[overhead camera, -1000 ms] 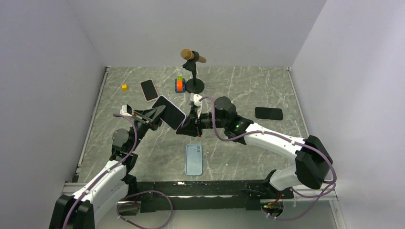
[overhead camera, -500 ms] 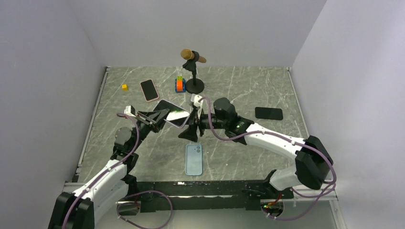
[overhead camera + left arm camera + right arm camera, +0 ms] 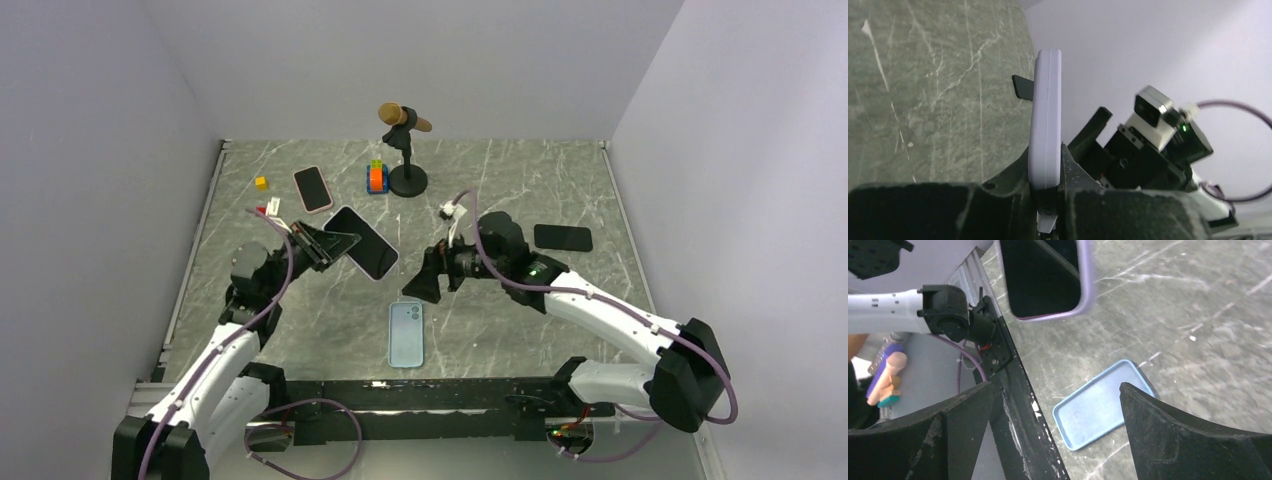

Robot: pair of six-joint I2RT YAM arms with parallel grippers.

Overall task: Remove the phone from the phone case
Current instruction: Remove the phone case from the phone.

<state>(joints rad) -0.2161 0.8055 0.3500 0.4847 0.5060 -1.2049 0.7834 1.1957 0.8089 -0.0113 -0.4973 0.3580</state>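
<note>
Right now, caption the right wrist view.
Open fingers frame a blue case on the table; a cased phone hangs above.

the table [image 3: 520,190] looks like grey stone with white veins, smooth with a soft sheen, could just as well be printed laminate, can't tell. the phone [image 3: 365,242] has a glossy black glass-looking screen, and the lilac case [image 3: 1045,110] round it looks like smooth matt plastic or silicone. blue case [image 3: 406,335] is the same sort of matt, rubbery-looking stuff. the fingers [image 3: 1193,440] are black plastic, matt and a bit grainy up close. arm shells [image 3: 600,310] are white plastic, smooth and slightly shiny, and the cables [image 3: 285,275] have a smooth purple sheath
</note>
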